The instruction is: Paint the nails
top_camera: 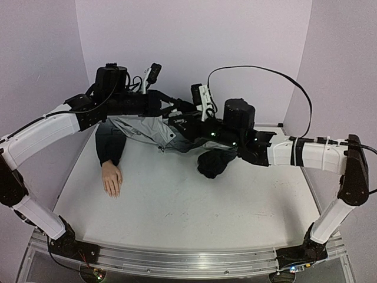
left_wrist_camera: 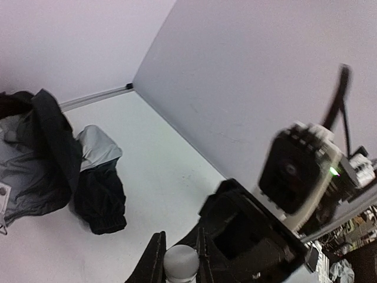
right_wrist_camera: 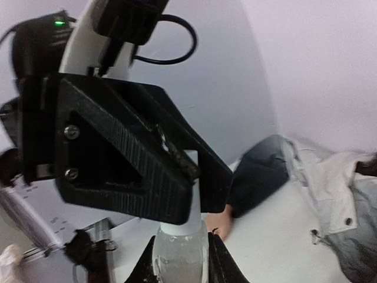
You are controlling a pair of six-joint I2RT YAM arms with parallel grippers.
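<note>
Together, the two arms are meeting above the far side of the white table [top_camera: 188, 200], sharing a small clear glass bottle [right_wrist_camera: 179, 256] between them. The right gripper [right_wrist_camera: 179, 268] is clamping its two fingers narrowly around the bottle's body. The left gripper [left_wrist_camera: 178, 259] is pinching the white cap [left_wrist_camera: 181, 263] at the bottle's top, its fingers drawn in to the cap's width. The glass is looking pale and cloudy, and what, if anything, is sitting inside cannot be told. Whether the cap is seated on the neck or lifted off is hidden behind the left gripper's black finger block. From overhead the bottle itself is lying out of sight among the dark wrists and cables. A grey-black jacket [top_camera: 141, 127] is sprawling beneath the grippers, one sleeve running down to the pale mannequin hand [top_camera: 112, 178], which is resting on the table with its fingers pointing toward the near edge. The nails [top_camera: 112, 193] are showing only as tiny tips, too small to tell whether any paint is on them. They are lying well apart from both grippers, down at table level and off to the left of the left gripper, nearer the arms' bases.
</note>
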